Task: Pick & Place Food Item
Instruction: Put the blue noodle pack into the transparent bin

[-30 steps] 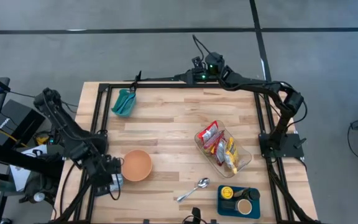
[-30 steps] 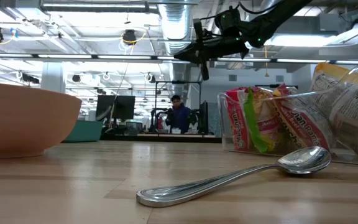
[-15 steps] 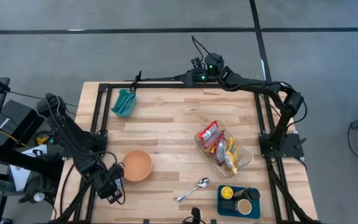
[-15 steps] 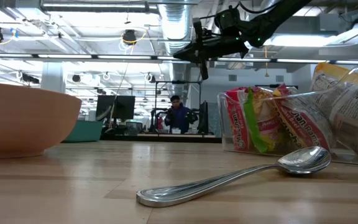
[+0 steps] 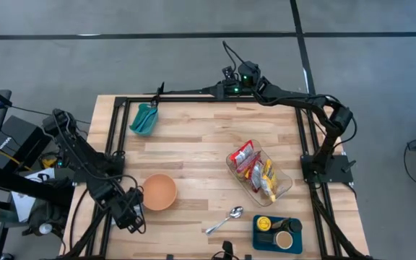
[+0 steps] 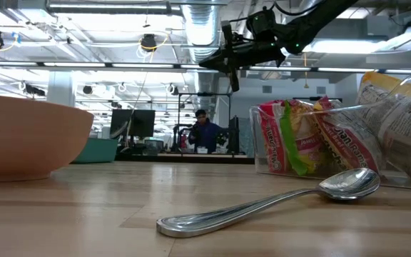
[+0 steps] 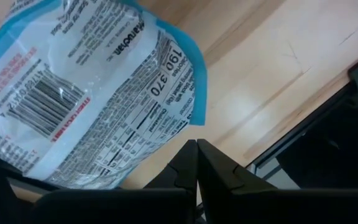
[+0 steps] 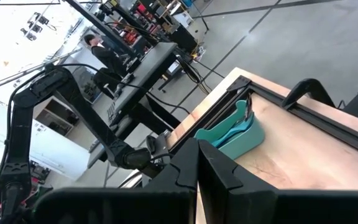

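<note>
A blue-and-white noodle packet point(image 7: 98, 87) lies flat on the wood near the table's near-left corner, beside the black frame rail point(image 7: 328, 124). My left gripper point(image 5: 131, 214) point(image 7: 196, 149) points steeply down at it, shut, its tips by the packet's blue edge. In the high view the arm hides the packet. An orange bowl point(image 5: 159, 191) stands just right of that gripper. My right gripper point(image 5: 157, 91) point(image 8: 197, 152) is shut and held level above the far side of the table, pointing towards a teal container point(image 5: 144, 119). My left gripper's shut fingertips point(image 7: 188, 155) stand right at the packet's blue edge point(image 7: 194, 118), coming from above. I cannot tell whether they touch it. The packet lies flat on the table.
A clear tub point(image 5: 260, 173) of food packets sits right of centre. A spoon point(image 5: 226, 219) lies near the front edge, and a blue tray point(image 5: 276, 232) with cups is at the near right. A person point(image 6: 205, 132) stands far behind the table.
My left gripper has come down and a little toward the table's near edge, rolling its wrist as it went; it now covers the white packet that showed beside it in the high view. It has stayed shut.
</note>
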{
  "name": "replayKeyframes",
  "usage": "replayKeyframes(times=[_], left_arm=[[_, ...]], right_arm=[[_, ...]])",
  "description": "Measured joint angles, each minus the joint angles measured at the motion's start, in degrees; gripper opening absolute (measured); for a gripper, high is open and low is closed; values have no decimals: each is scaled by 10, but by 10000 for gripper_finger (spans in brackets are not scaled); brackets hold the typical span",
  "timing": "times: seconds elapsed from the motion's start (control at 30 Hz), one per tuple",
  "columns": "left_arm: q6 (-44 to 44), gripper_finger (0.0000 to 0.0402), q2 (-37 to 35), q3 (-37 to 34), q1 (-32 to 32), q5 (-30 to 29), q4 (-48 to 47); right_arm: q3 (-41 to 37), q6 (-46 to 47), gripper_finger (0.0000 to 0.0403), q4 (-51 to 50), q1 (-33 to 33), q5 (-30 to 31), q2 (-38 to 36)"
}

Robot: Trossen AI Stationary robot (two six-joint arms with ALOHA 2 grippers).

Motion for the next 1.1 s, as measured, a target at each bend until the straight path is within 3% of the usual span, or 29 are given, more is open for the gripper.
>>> replayKeyframes(times=[0.2, 0.5, 0.7, 0.9, 1.1], left_arm=[[52, 7, 0, 0, 0, 0, -1], [78, 70, 0, 0, 0, 0, -49], [158, 78, 0, 0, 0, 2, -30], [162, 83, 0, 0, 0, 2, -24], [167, 120, 0, 0, 11, -12, -24]], right_arm=[[0, 0, 0, 0, 0, 0, 0], [0, 0, 0, 0, 0, 0, 0], [0, 0, 0, 0, 0, 0, 0], [0, 0, 0, 0, 0, 0, 0], [0, 0, 0, 0, 0, 0, 0]])
